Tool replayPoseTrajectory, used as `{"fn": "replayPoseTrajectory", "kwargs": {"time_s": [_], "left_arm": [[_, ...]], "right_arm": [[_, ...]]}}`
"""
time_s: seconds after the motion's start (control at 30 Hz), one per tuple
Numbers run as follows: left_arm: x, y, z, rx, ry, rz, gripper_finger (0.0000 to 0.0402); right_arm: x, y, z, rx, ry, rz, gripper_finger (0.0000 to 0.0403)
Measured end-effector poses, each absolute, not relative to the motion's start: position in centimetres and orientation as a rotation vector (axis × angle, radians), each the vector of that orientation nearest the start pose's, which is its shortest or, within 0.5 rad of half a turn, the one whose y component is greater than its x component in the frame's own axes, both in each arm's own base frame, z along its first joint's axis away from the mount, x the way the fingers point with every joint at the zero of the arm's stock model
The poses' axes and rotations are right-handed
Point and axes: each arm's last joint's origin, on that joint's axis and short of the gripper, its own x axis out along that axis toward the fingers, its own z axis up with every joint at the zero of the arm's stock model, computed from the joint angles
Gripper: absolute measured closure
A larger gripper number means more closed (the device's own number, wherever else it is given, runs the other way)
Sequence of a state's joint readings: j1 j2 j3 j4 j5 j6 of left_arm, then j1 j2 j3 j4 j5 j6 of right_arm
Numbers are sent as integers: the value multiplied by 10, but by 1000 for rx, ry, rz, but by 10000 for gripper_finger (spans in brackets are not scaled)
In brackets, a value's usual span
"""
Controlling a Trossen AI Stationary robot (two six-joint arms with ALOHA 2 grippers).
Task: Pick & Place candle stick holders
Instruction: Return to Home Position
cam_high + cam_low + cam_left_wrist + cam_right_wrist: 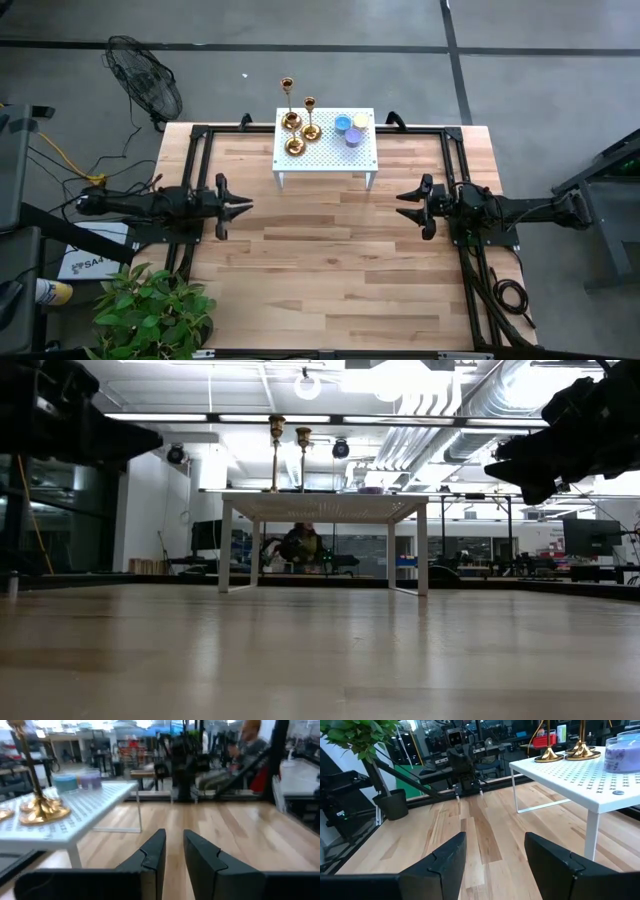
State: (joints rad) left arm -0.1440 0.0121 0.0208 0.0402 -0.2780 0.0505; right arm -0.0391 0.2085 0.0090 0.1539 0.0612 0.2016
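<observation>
So, jaws first: the left gripper (243, 207) has its fingers (152, 860) parted by just a narrow slot, with nothing in it but bare wood showing through. The right gripper (403, 205) is spread a good deal wider, fingers (447, 862) well apart, also holding nothing. In the high view both grippers sit over the wooden table (330, 280), the left one near the left edge and the right one near the right edge. They point in toward each other across the middle, with a big bare stretch of boards between them. In the low view both hang up above the tabletop, not touching it. All three gold candle stick holders (295, 146) stand upright on the left half of the little white perforated shelf (325, 162) at the far middle of the table. Two have tall thin stems, one at the back left corner (291, 120) and one just beside it toward the middle (311, 130). The one nearest the front looks shorter, though I can't make out its stem from above. Their bases are bunched close together; I can't say for sure if they touch. On the right half of the shelf sit the small round candles (352, 137), blue, yellow and purple, apart from the holders. Off the table there's a leafy plant (150, 315) at the near left corner and a fan (146, 85) on the floor past the far left corner.
</observation>
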Motion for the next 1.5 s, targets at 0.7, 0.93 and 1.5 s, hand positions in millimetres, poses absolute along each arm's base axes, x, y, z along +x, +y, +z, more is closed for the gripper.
{"fn": "replayPoseTrajectory", "kwargs": {"time_s": [0.7,0.93,1.5], "left_arm": [[95,-7,178,-93,-54,96,337],[95,-7,179,-93,-55,96,337],[94,-7,180,-94,-59,97,337]], "right_arm": [[110,-6,164,201,36,-104,206],[110,-6,164,200,36,-104,206],[110,-6,164,200,36,-104,206]]}}
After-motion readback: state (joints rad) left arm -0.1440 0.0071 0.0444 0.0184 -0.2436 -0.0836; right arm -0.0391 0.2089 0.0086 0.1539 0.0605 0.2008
